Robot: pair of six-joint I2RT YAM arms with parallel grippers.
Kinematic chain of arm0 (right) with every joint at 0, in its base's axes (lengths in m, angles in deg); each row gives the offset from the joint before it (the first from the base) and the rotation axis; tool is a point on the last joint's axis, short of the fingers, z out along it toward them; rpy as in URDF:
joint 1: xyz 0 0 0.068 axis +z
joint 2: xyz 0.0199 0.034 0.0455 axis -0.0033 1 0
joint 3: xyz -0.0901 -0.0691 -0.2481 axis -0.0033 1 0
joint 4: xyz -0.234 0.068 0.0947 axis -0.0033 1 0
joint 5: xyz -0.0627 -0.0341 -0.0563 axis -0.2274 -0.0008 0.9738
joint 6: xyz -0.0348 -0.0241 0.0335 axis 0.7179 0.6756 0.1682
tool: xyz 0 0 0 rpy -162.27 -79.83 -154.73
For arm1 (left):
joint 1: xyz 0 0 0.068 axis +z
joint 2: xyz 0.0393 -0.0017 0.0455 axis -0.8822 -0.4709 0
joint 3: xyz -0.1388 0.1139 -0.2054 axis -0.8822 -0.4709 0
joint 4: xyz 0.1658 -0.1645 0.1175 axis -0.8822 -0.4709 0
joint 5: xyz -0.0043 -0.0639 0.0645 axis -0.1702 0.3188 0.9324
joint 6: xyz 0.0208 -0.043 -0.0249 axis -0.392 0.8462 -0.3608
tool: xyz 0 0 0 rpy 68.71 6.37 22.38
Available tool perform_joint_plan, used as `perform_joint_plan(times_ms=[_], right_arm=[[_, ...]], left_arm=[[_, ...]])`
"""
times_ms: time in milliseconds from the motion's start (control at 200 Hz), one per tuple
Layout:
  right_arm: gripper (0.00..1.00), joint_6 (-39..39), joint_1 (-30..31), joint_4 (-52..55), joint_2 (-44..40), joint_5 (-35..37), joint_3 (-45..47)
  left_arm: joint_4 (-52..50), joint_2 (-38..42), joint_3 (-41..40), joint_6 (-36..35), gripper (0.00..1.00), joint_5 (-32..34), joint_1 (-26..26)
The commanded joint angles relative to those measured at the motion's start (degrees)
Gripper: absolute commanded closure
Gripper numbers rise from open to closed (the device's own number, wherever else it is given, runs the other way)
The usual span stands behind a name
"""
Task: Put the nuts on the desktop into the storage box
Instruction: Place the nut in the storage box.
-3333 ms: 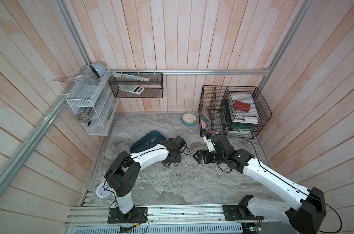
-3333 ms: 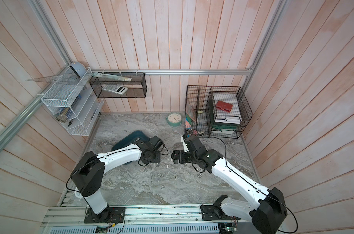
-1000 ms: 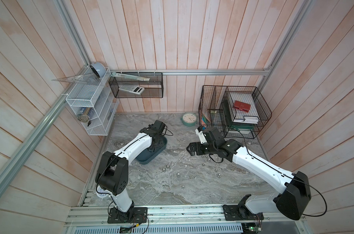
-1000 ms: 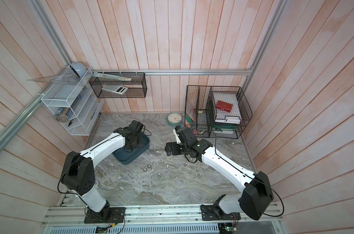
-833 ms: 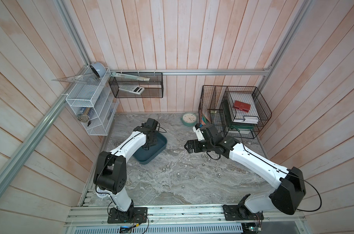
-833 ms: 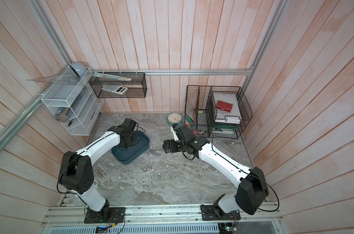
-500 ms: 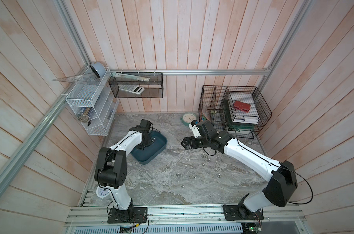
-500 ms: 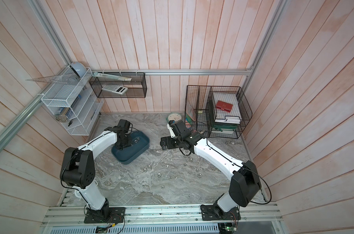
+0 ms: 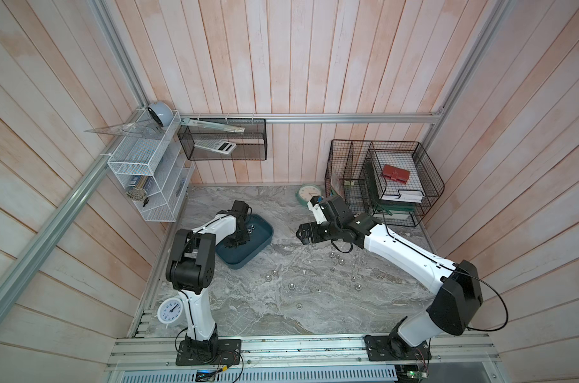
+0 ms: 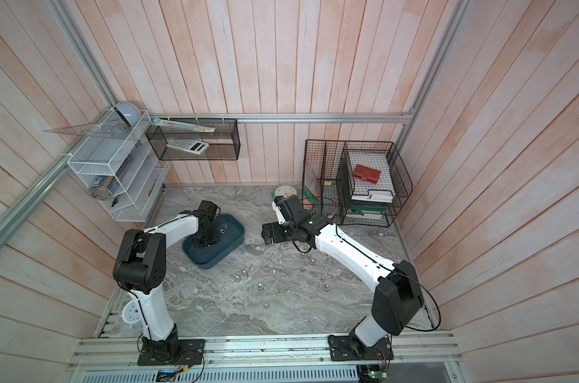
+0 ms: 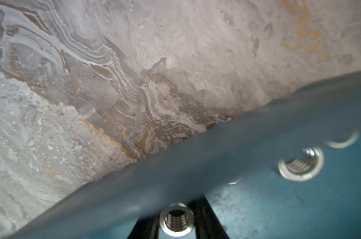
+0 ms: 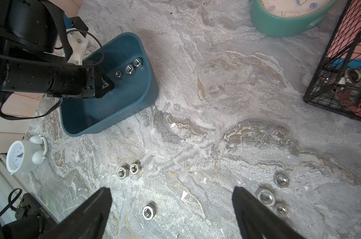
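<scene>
Nut, carried over from desktop, now hangs inside storage box.

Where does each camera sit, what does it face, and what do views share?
Top views: high up front, looking down on the desktop; left arm, right arm whole.
Left wrist: rides the arm, faces into storage box; left tool gripping nut.
Right wrist: rides the arm, faces loose nuts; open right tool.
Shared: top views, right wrist show the storage box.

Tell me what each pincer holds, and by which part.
The left pincer grips one nut by its outer sides, threaded hole facing the wrist camera, over the box. The right pincer is open and holds nothing.
</scene>
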Motion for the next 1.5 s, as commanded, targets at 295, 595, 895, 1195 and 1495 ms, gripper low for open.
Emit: perform_joint_plan(times_ms=[295, 595, 895, 1195, 1495], right_arm=[[0.02, 1.2, 0.3, 2.2, 1.3, 1.7, -2.2], [0.02, 1.2, 0.3, 2.5, 1.1, 2.1, -1.9], [0.02, 0.9, 0.3, 2.4, 0.5, 2.0, -1.3], [0.02, -0.6, 0.3, 0.9, -1.6, 1.9, 1.8], [0.02, -2.9, 0.4, -1.0, -5.6, 1.1, 7.9]], left_arm=[[1.4, -4.1, 5.1, -1.1, 0.68, -1.0, 0.3], [1.3, -4.6, 6.4, -1.2, 0.65, -1.7, 0.4], [0.3, 0.0, 3.4, -0.5, 0.54, -2.7, 0.4], [-2.1, 9.4, -0.6, 0.7, 0.37, -3.5, -0.5], [-5.7, 16.1, -2.0, 3.2, 0.17, -2.3, -8.1]])
